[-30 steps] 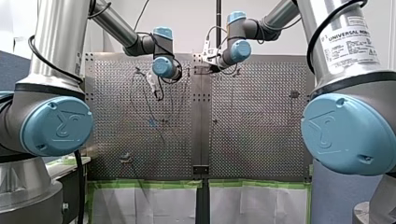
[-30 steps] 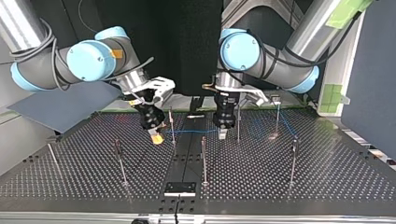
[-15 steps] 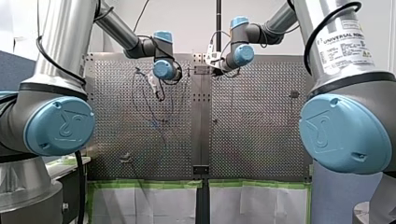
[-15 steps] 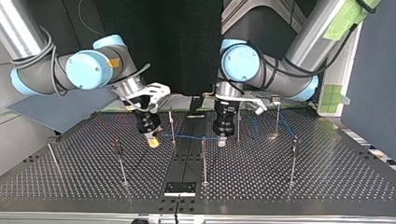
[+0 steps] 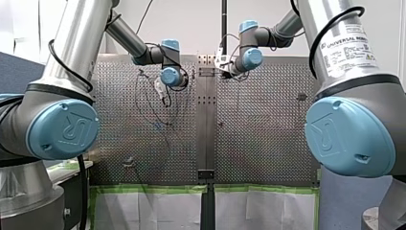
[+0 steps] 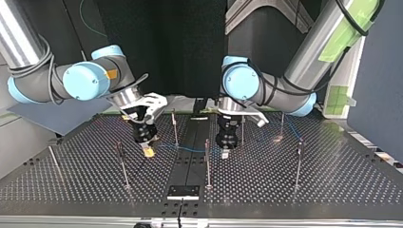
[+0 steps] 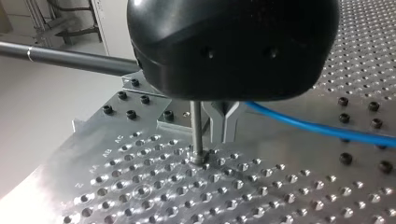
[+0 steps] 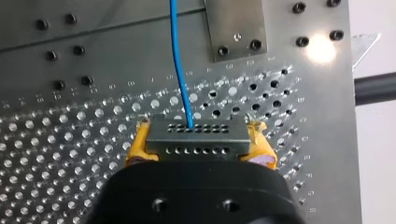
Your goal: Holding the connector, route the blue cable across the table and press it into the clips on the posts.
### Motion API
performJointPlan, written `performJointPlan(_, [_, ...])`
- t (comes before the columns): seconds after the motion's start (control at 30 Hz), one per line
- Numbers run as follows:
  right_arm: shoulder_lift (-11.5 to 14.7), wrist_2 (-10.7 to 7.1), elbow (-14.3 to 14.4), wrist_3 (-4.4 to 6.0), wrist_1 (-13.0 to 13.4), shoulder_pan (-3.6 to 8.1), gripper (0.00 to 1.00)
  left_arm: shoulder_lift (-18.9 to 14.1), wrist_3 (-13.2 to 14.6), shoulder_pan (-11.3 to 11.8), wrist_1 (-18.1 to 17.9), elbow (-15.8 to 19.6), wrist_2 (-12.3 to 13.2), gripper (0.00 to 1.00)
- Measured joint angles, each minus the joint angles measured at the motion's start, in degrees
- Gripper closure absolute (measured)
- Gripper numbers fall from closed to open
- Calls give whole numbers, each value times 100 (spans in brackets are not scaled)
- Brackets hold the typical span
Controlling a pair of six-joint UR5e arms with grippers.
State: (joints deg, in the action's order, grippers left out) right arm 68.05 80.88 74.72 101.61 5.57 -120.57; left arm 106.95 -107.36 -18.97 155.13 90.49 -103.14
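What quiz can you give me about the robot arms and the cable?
1. True or false: my right gripper clamps the connector.
2. Its pads are: A red, B yellow, C green?
3. Fill in: the cable leaving the connector is coloured ____.
Key: 1 true; 2 B; 3 blue.

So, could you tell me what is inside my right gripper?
A grey connector sits clamped between the yellow-padded fingers, the blue cable leaving its front. Its rear is hidden by my right gripper's body.
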Motion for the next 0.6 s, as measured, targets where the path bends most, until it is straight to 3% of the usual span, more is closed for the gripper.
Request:
performJointPlan(0.3, [-41, -15, -17, -19, 23, 96, 100, 2, -29, 172, 65, -69, 104, 100])
performJointPlan(0.37, [-41, -21, -20, -33, 21, 103, 100, 3, -29, 160, 142, -70, 101, 69])
performJointPlan(0.4, [-41, -23, -21, -39, 20, 105, 100, 2, -28, 154, 175, -70, 99, 69])
performJointPlan(0.43, [-41, -24, -21, -48, 16, 106, 100, 0, -27, 147, 209, -70, 96, 46])
performJointPlan(0.47, [-41, -25, -24, -54, 14, 106, 100, -2, -24, 137, 255, -69, 86, 36])
performJointPlan(0.5, [-41, -26, -28, -60, 10, 106, 100, -7, -20, 128, 292, -71, 71, 36])
performJointPlan(0.53, [-40, -26, -33, -67, 6, 107, 100, -14, -16, 117, 330, -71, 48, 25])
performJointPlan(0.57, [-38, -27, -35, -74, 4, 107, 100, -26, -9, 99, 383, -69, 6, 20])
performJointPlan(0.6, [-34, -26, -38, -80, 2, 107, 100, -35, -4, 82, 426, -68, -32, 20])
